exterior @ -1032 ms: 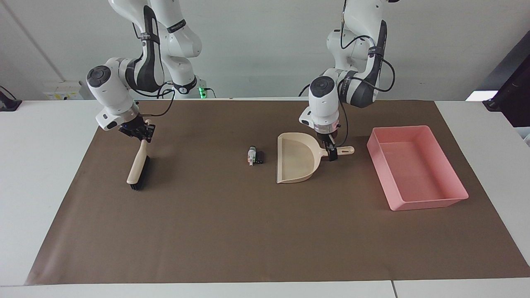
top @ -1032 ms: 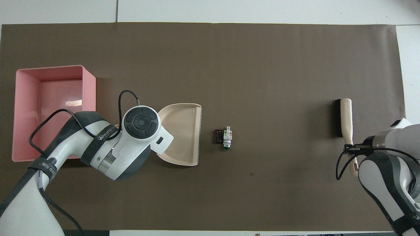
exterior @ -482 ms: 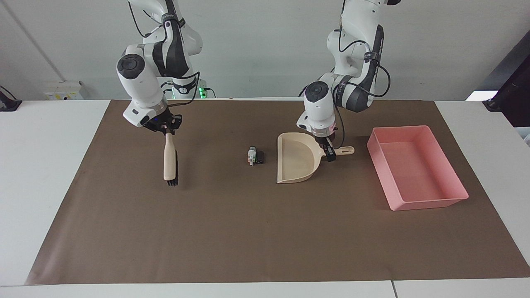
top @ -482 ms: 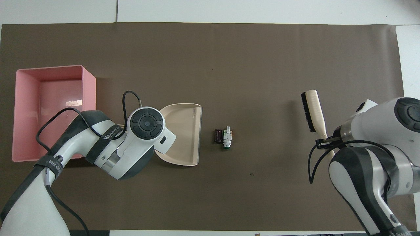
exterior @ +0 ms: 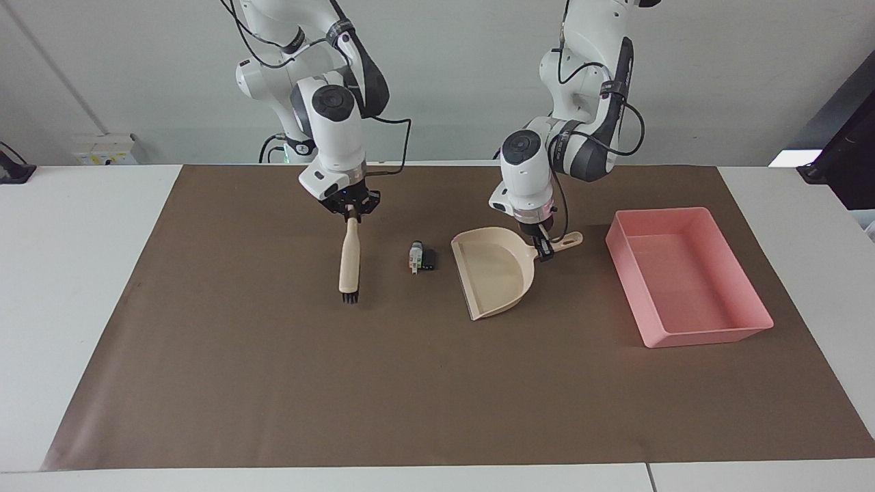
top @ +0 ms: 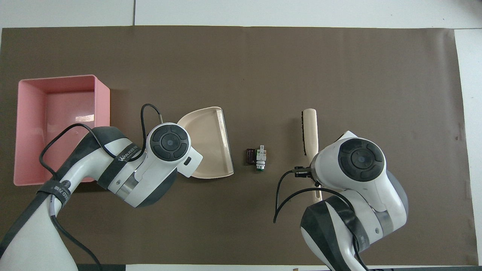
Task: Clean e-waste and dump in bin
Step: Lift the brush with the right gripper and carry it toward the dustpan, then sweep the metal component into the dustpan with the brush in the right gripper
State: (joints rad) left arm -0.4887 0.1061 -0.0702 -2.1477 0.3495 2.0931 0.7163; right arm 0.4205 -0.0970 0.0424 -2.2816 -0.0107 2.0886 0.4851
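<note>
You have the e-waste (exterior: 421, 257) lying on the counter (exterior: 273, 383) between the tools: right hand (exterior: 350, 208) clamping the brush (exterior: 349, 263) beside it, left hand (exterior: 543, 247) gripping the dustpan (exterior: 493, 272), whose mouth faces the scraps.

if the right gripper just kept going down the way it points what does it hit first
Probably the brown mat. The right gripper points down, shut on the brush, whose bristles are over the mat beside the e-waste; whether they touch it or how high they hang is unclear.
</note>
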